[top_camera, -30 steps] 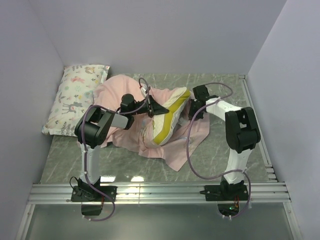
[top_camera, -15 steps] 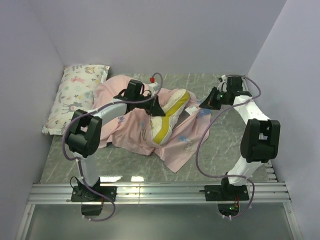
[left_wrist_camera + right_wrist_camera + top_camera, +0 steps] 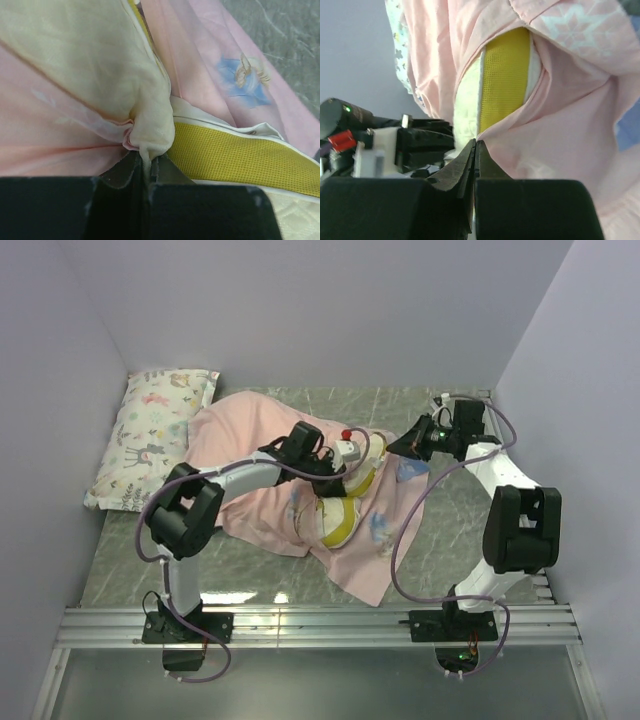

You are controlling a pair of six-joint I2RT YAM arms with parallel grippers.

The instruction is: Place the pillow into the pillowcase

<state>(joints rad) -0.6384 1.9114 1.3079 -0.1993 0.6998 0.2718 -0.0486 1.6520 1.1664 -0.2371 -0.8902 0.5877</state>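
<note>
The cream pillow point(image 3: 342, 525) with its yellow side band lies mid-table, largely wrapped in the pale pink pillowcase point(image 3: 240, 430). My left gripper point(image 3: 352, 472) is at the pillow's middle. In the left wrist view it point(image 3: 146, 161) is shut on a pinch of the pillow's cream cover point(image 3: 150, 125), with the yellow band point(image 3: 240, 160) to its right and pink case fabric point(image 3: 200, 75) around it. My right gripper point(image 3: 402, 446) is shut on the pillowcase's edge point(image 3: 545, 150) beside the opening, where the yellow band point(image 3: 505, 75) shows.
A smaller white pillow with animal-and-flower print point(image 3: 150, 435) lies at the back left against the wall. Purple walls close in the left, back and right. The grey marble tabletop point(image 3: 480, 520) shows on the right and along the front.
My left gripper has moved right and toward the front with the pillow. More pink fabric now covers the pillow. My right gripper rose, holding the case edge.
</note>
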